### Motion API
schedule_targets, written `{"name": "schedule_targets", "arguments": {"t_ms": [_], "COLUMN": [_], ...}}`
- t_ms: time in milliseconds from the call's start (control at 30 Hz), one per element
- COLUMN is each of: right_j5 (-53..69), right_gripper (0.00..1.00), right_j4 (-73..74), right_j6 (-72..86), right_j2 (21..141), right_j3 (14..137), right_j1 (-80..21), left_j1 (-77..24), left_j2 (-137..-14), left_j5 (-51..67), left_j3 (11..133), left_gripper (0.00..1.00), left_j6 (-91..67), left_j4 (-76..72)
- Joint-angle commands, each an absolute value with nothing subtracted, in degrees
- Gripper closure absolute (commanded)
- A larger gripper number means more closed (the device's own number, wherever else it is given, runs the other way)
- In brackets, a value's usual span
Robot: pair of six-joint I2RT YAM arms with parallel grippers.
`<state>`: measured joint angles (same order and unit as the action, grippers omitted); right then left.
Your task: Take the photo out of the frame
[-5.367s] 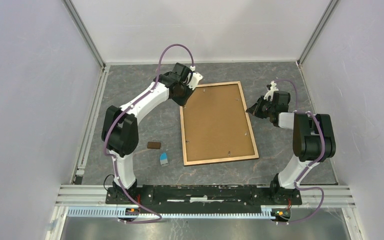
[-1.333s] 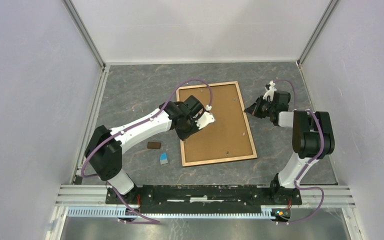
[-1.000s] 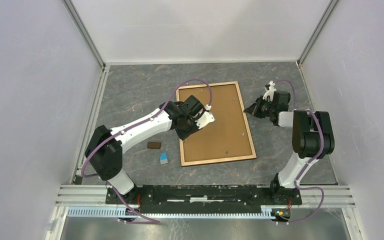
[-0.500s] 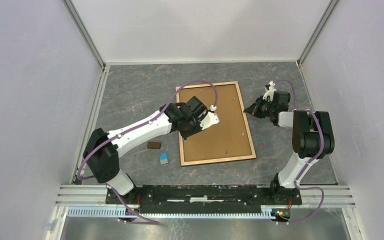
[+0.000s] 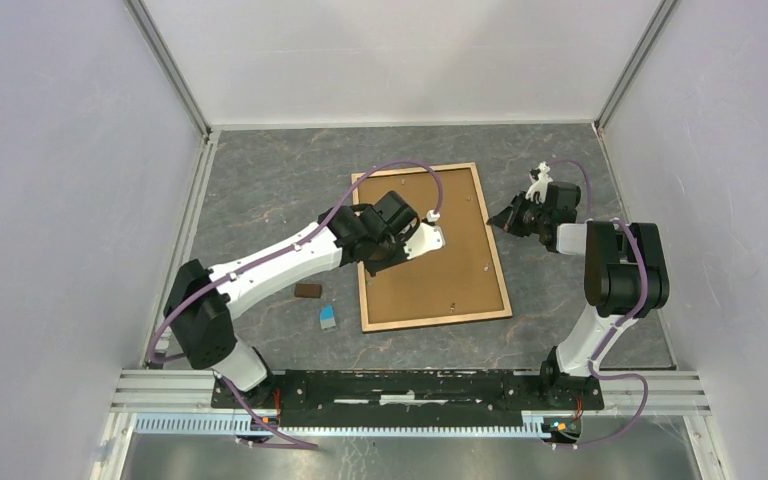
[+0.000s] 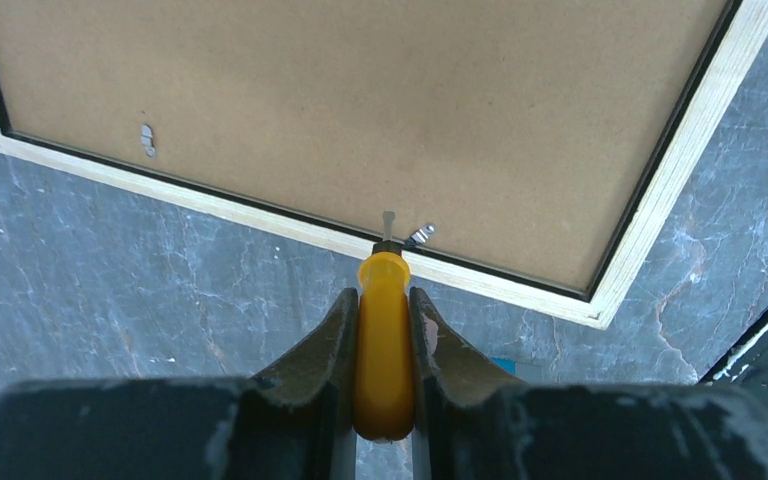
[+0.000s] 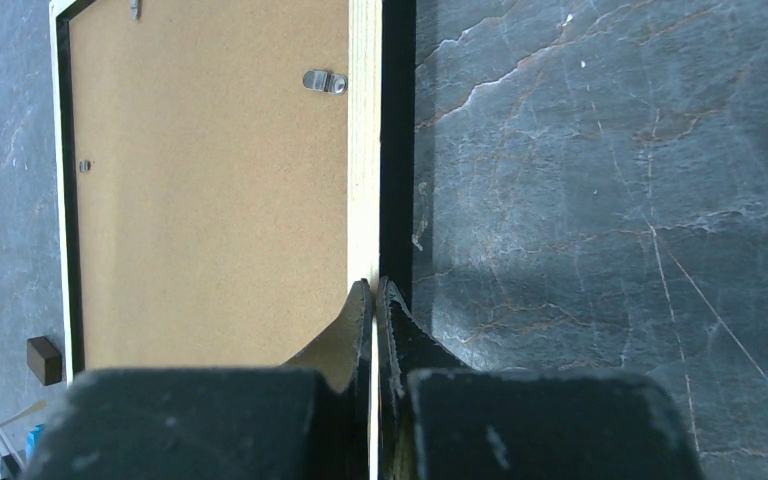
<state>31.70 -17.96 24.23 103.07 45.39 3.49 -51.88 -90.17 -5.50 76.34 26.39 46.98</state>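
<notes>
Frame (image 5: 460, 265) face down mid-tabletop (image 5: 280, 190); photo hidden under the backing, so this looks like the clip-release step.
Left gripper (image 6: 384, 300) clamped on a yellow tool (image 6: 384, 345), its tip at a rim clip (image 6: 419, 236). Right gripper (image 7: 376, 290) closed, empty, tips at the right rim. Next, likely: lever that clip aside without sliding the frame.

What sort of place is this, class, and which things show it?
Probably a robot test cell: left arm and right arm bolted to a base rail, plain white wall panels around a grey marble-pattern tabletop.
</notes>
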Motion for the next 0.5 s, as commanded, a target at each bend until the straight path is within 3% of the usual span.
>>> {"name": "schedule_targets", "arguments": {"t_ms": [0, 467], "right_j5": [28.4, 28.9], "right_gripper": [1.00, 1.00], "right_j4": [-7.5, -7.4], "right_j6": [22.1, 22.1], "right_j2": [105.5, 106.2], "right_j3": [42.2, 42.5], "right_j1": [2.5, 2.8], "left_j1": [-50.3, -49.1], "left_j2": [-91.4, -93.6], "left_j5": [-3.4, 1.4], "left_j3": [77.6, 79.2], "left_gripper": [0.98, 0.98], "left_j6": [26.9, 26.4], "left_j4": [50.1, 53.6]}}
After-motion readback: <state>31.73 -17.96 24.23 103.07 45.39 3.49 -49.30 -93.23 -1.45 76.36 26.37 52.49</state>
